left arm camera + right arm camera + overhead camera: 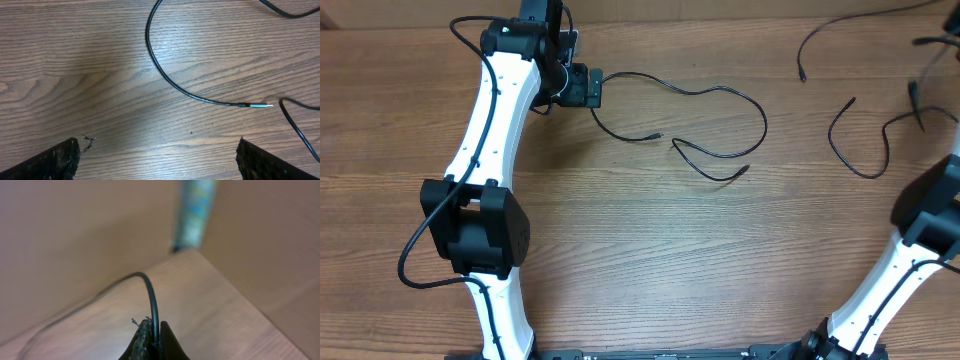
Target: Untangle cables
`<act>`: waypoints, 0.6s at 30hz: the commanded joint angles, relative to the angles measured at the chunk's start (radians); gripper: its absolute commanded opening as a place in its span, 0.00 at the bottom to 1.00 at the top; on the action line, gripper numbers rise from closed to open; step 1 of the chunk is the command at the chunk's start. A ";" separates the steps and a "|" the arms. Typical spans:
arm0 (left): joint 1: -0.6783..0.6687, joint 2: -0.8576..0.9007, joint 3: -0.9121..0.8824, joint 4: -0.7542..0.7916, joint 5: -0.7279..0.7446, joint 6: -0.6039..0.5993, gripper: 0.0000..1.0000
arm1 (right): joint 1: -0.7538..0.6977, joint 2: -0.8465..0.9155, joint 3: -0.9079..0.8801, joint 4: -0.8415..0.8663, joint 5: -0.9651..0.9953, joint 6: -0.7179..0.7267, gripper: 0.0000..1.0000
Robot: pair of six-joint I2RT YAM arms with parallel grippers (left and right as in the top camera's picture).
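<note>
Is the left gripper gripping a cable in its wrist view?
No, the left gripper stands open and empty, the cable lying on the table ahead.

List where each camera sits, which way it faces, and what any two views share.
Overhead: fixed above the table, facing straight down; shows left arm, right arm and loose cables.
Left wrist: on the left gripper, facing down at the wood from close by; its open fingers sit in the bottom corners.
Right wrist: on the right gripper, tilted outward past a table corner; it is shut on a cable.
Shared: overhead and left wrist both show the same plug end.
</note>
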 commanded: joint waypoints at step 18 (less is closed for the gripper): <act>-0.006 -0.010 -0.002 0.001 -0.005 -0.014 1.00 | -0.174 0.008 0.012 -0.091 -0.052 0.071 1.00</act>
